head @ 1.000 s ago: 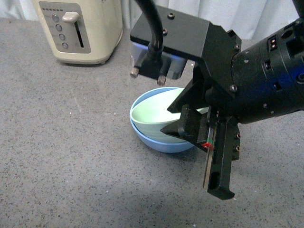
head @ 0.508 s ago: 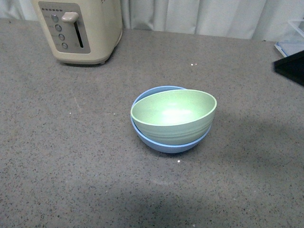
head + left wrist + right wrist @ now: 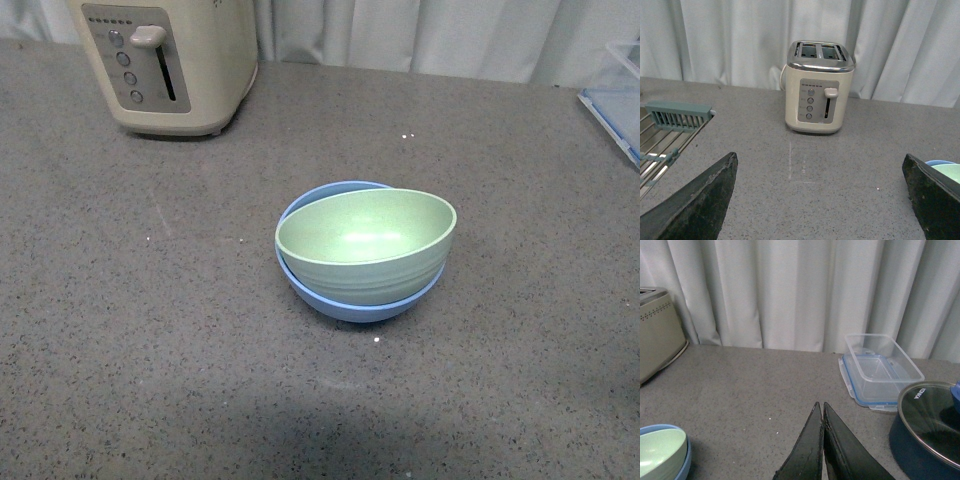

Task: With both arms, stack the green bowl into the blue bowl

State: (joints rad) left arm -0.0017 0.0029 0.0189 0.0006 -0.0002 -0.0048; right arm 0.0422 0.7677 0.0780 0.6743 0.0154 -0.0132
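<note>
Mint-green plastic: green bowl (image 3: 365,243) nested inside blue bowl (image 3: 340,300), tilted, far rim raised above the blue rim toward the robot's right. Nothing visible inside the green bowl. Stacked pair resting mid-bench on grey speckled bench (image 3: 150,330), well apart from cream toaster (image 3: 170,62) at the far left.

Left end effector (image 3: 820,200): fingers spread wide, gripping nothing, clear of both bowls; wire rack (image 3: 665,135) at one side of the left wrist view.

Right end effector (image 3: 822,440): fingertips pressed together, nothing between them.

Clear lidless container (image 3: 880,367) with blue-edged base, contents none visible, near curtain (image 3: 790,290). Blue pot (image 3: 925,440) beside it, glass lid (image 3: 930,415) seated on top.
</note>
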